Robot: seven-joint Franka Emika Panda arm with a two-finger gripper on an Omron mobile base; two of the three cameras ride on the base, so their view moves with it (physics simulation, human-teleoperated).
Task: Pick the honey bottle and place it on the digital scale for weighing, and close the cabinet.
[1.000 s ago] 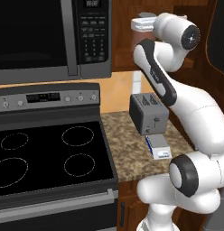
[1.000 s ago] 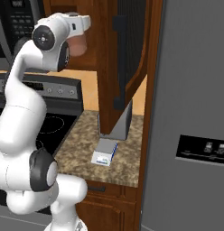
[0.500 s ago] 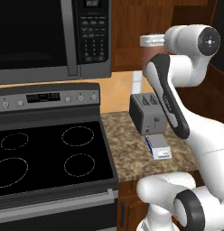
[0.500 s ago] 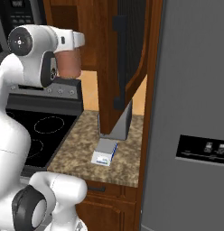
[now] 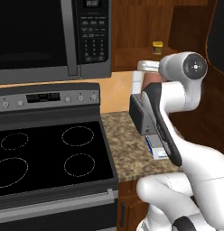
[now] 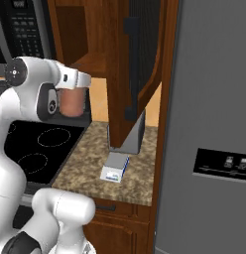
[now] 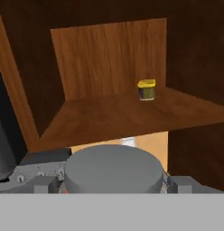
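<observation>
My gripper is shut on the honey bottle, a reddish-brown jar that hangs below the hand, above the counter's left end near the stove. Its grey lid sits close at the bottom of the hand view. From the left base view the jar peeks out behind my arm. The digital scale lies flat on the granite counter, right of and lower than the jar; its blue edge shows beside my arm. The cabinet stands open, its door swung out with a black bar handle.
A tiny yellow jar stands on the cabinet shelf, also seen as a yellow jar from the left. The grey toaster sits behind the scale. A microwave hangs over the black stove. A grey fridge bounds the right.
My hand has come down and away from the cabinet shelf with the honey bottle in it, now hanging lower over the counter's stove-side end.
</observation>
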